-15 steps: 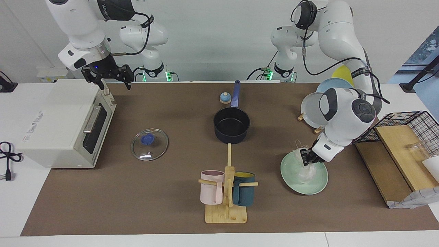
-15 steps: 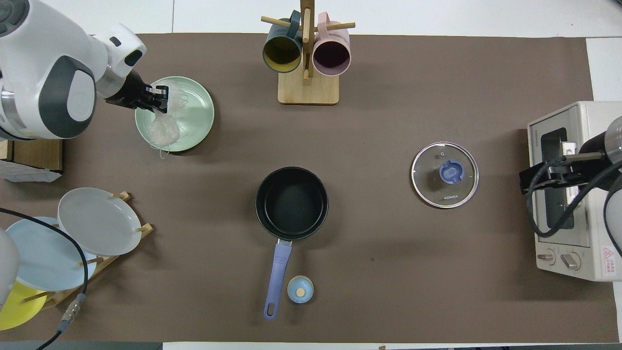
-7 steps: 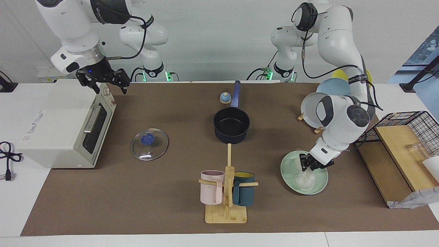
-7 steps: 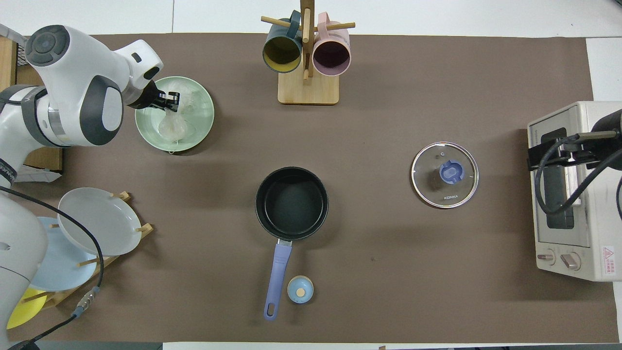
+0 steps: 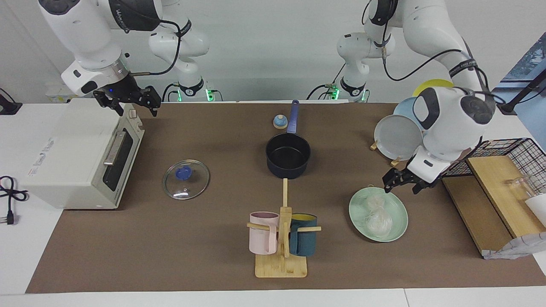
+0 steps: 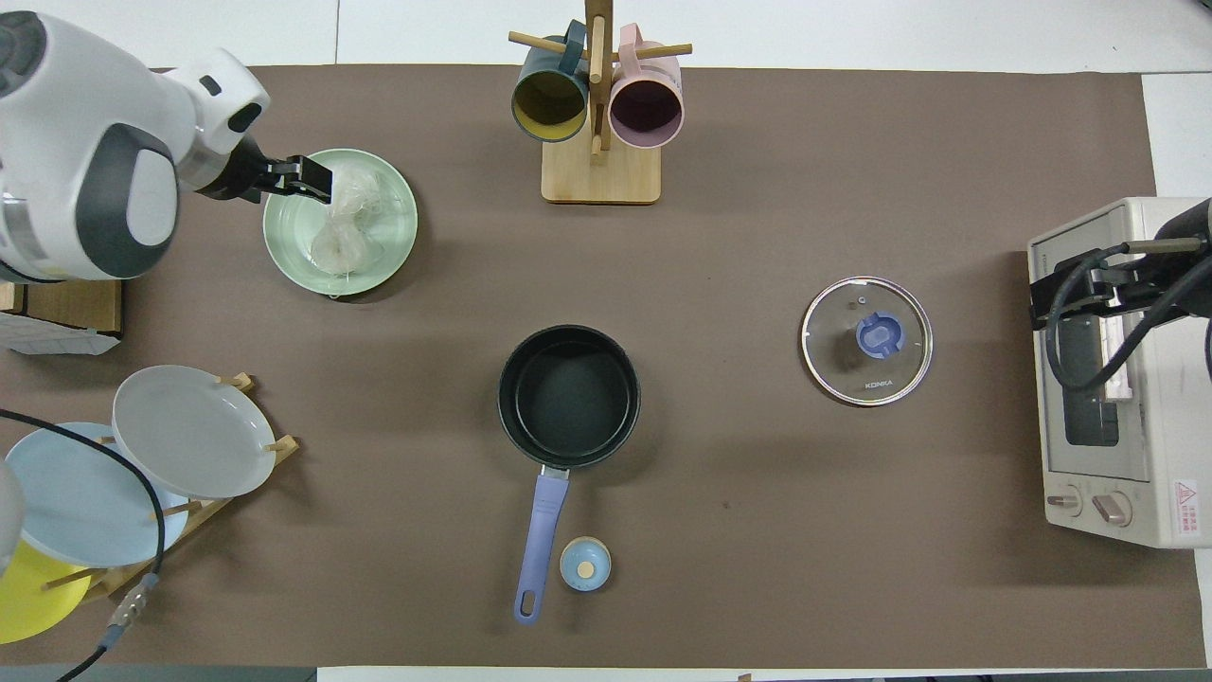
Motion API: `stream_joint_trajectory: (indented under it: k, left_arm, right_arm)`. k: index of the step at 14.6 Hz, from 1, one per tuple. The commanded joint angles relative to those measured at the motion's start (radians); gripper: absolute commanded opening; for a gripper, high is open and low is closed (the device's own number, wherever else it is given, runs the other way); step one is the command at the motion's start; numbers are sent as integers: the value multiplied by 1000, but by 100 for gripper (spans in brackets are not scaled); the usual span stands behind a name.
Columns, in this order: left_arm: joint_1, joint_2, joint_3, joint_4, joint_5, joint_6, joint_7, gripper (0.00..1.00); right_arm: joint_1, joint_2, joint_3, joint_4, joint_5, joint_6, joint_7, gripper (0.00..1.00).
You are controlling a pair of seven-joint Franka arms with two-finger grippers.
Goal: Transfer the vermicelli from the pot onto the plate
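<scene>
The pot [image 5: 288, 155] sits in the middle of the brown mat, and it has nothing inside. Its long blue handle [image 5: 293, 116] points toward the robots, with a small blue bell [image 5: 280, 122] just beside it.

The glass lid [image 5: 186, 179] lies flat on the mat, on the pot's side toward the right arm's end of the table. The right gripper [image 5: 134, 105] hangs over the toaster oven [image 5: 81, 153] with its fingers spread and nothing in them. That arm waits.

Farther from the robots than the pot, toward the left arm's end, is the plate [image 5: 360, 204]. The vermicelli [image 5: 375, 215] lies on it in a shiny clump. The left gripper [image 5: 400, 184] is up over the plate's rim. Its fingers look wide apart and seem to hold nothing, though a thin strand would be hard to see.

The mug rack [image 5: 282, 238] stands farthest from the robots.
</scene>
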Motion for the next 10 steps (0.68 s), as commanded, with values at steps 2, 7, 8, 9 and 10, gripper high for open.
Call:
stream_joint_trajectory:
  k: [2, 7, 8, 9, 10]
  left_arm:
    - [8, -178, 13, -25, 33, -182, -51, 100]
    - [5, -321, 22, -54, 49, -368, -58, 100]
    - [4, -347, 22, -86, 49, -389, -62, 100]
    - [-1, -367, 22, -125, 49, -386, -64, 100]
    - [-4, -385, 24, -165, 49, -376, -71, 100]
  right_arm:
    - [-11, -15, 2, -11, 26, -10, 18, 100]
    - [-72, -9, 34, -5, 27, 38, 17, 100]
    - [-81, -9, 45, -5, 29, 38, 17, 100]
    - [-83, -9, 47, -5, 37, 38, 17, 100]
    - [-83, -9, 47, -5, 40, 37, 17, 100]
